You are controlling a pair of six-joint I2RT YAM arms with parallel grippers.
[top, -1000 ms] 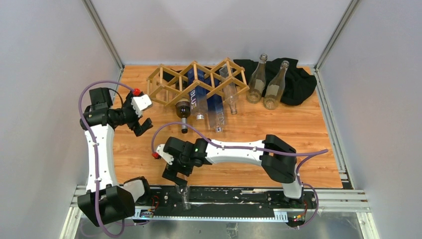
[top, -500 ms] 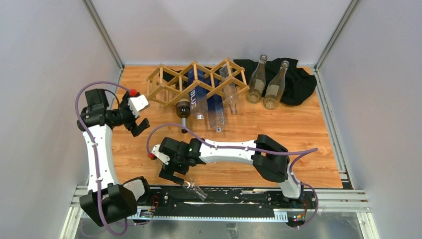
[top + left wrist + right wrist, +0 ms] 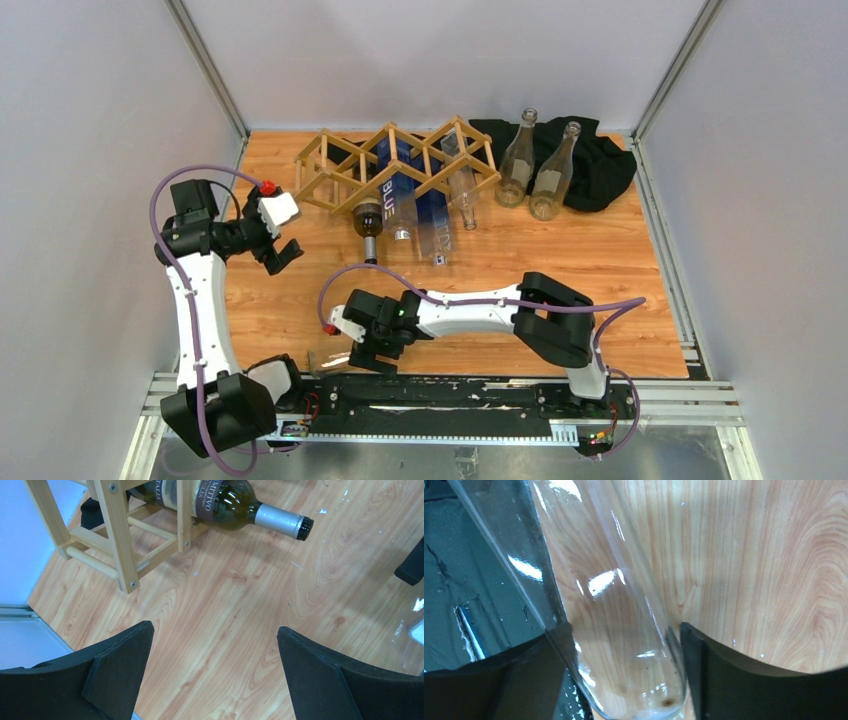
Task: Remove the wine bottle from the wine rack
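Currently your right end effector (image 3: 616, 630) is pinched on a clear glass bottle (image 3: 609, 590) lying low by the near edge of the desk (image 3: 620, 260), so that arm is busy. Your left end effector (image 3: 212, 630) hangs spread and empty near the left edge. From it, the dark wine bottle (image 3: 225, 502) lies toward the right edge, resting in the wine rack (image 3: 120, 545). Its long axis runs far-to-near, neck poking out toward the near edge. You'd likely do best with the left arm, drawing the bottle out along that axis.
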